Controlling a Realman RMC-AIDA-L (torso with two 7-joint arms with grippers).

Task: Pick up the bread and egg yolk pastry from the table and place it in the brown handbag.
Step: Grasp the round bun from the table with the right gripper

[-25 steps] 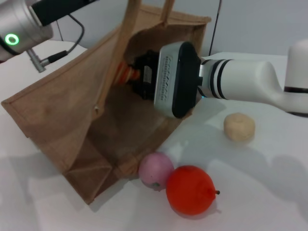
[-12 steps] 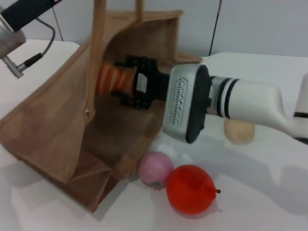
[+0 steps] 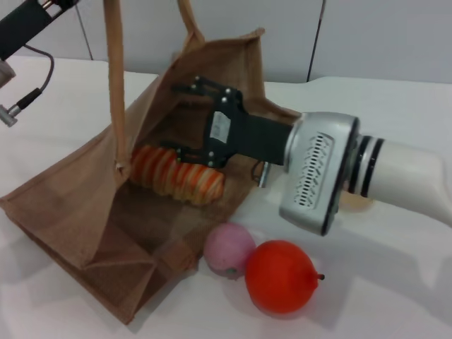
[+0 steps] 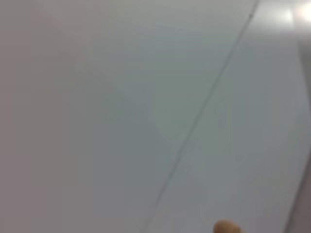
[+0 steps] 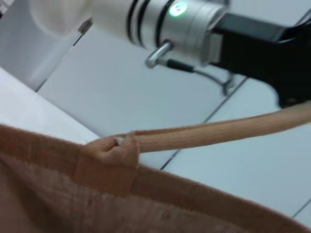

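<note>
The brown handbag (image 3: 78,191) lies on the table with its mouth held open. The bread (image 3: 176,175), orange and tan striped, lies inside it on the lower wall. My right gripper (image 3: 187,119) is open and empty just above the bread, inside the bag's mouth. My left arm (image 3: 28,18) is at the top left and its gripper (image 5: 272,48) holds one handle (image 5: 218,132) pulled up taut. The egg yolk pastry (image 3: 359,203) is almost hidden behind my right wrist; only a pale sliver shows on the table.
A pink ball (image 3: 229,251) and an orange fruit (image 3: 281,277) sit touching each other on the white table (image 3: 395,282), just in front of the bag's mouth. The bag's second handle (image 3: 189,18) stands up at the back.
My right gripper has let go of the bread, which now lies in the bag, and has drawn back a little. My left arm has pulled the handle further left, widening the mouth.
</note>
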